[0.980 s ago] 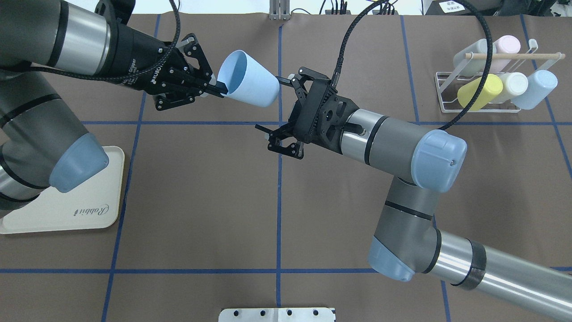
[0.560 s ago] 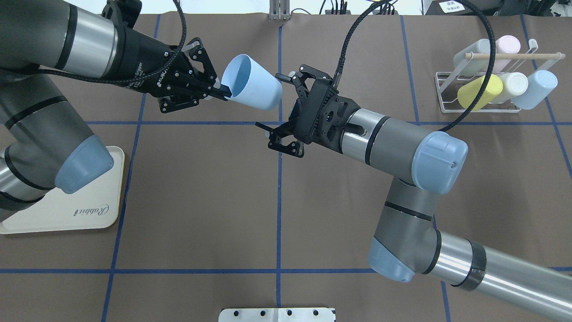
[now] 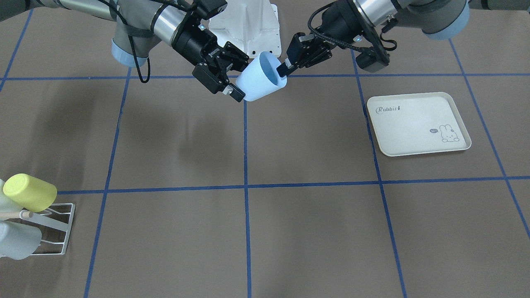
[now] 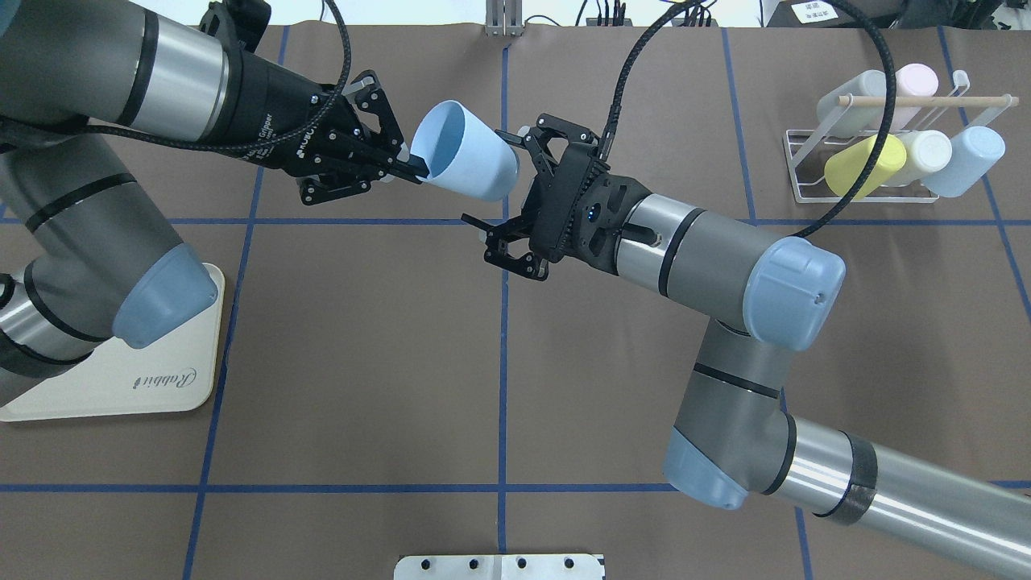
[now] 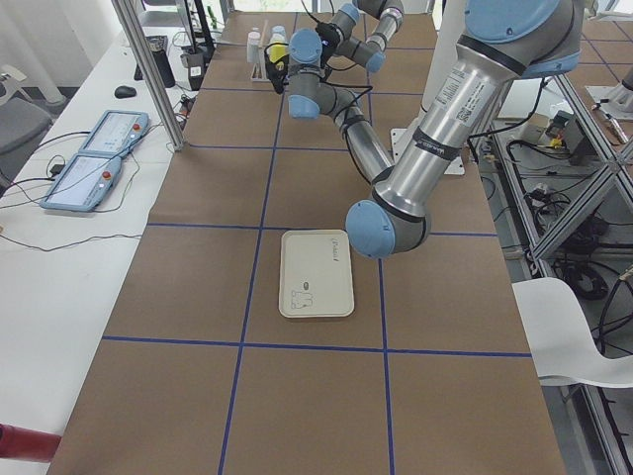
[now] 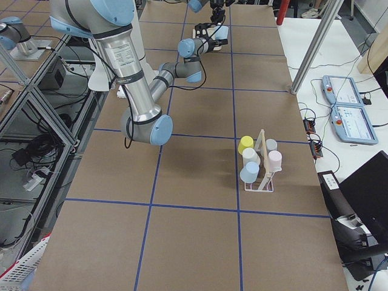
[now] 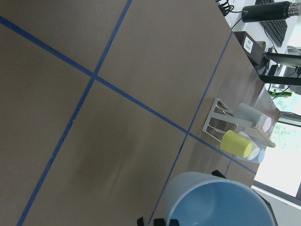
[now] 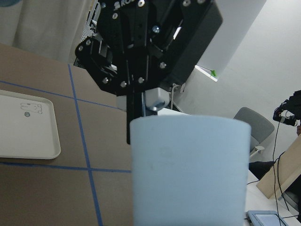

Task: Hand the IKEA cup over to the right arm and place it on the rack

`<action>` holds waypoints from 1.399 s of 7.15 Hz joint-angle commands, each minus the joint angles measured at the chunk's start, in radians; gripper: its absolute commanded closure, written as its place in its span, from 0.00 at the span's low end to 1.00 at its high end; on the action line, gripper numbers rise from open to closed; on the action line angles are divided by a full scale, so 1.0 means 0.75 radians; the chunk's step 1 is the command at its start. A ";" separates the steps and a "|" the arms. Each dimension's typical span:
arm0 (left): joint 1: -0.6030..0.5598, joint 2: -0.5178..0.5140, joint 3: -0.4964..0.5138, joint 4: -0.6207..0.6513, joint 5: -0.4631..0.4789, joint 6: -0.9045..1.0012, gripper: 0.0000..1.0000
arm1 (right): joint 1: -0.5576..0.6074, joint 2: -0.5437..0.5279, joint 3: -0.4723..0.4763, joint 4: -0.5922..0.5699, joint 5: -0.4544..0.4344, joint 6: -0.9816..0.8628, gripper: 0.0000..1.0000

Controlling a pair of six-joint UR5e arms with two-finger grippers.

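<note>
Left hand (image 4: 412, 169) pinches the smooth, tapered pale-blue cup (image 4: 471, 161) by its rim (matte plastic); right hand (image 4: 486, 179) spread apart.

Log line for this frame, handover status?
phase: handover | left tool: shut on blue cup rim, aloft | right tool: open, either side of cup base

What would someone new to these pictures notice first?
First, the pale blue cup, held in mid-air over the middle of the table. The left claw pinches its rim and the right claw stands open, fingers flanking its base. Next come the white rack at the robot's right end, loaded with pastel cups, and the cream rabbit tray on its left.
</note>
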 commanded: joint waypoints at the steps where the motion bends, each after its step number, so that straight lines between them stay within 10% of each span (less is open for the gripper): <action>1: 0.005 -0.019 0.011 0.002 0.001 -0.003 1.00 | -0.023 -0.002 0.003 0.000 -0.069 -0.023 0.20; 3: 0.003 -0.019 0.011 0.002 0.001 -0.001 0.82 | -0.025 -0.002 0.003 -0.002 -0.083 -0.023 0.31; 6: 0.003 -0.017 0.009 -0.006 -0.001 0.005 0.00 | -0.023 -0.012 0.003 -0.002 -0.118 -0.021 0.43; 10: -0.031 0.031 -0.005 0.004 -0.003 0.072 0.00 | 0.007 -0.024 0.000 -0.114 -0.120 0.079 0.48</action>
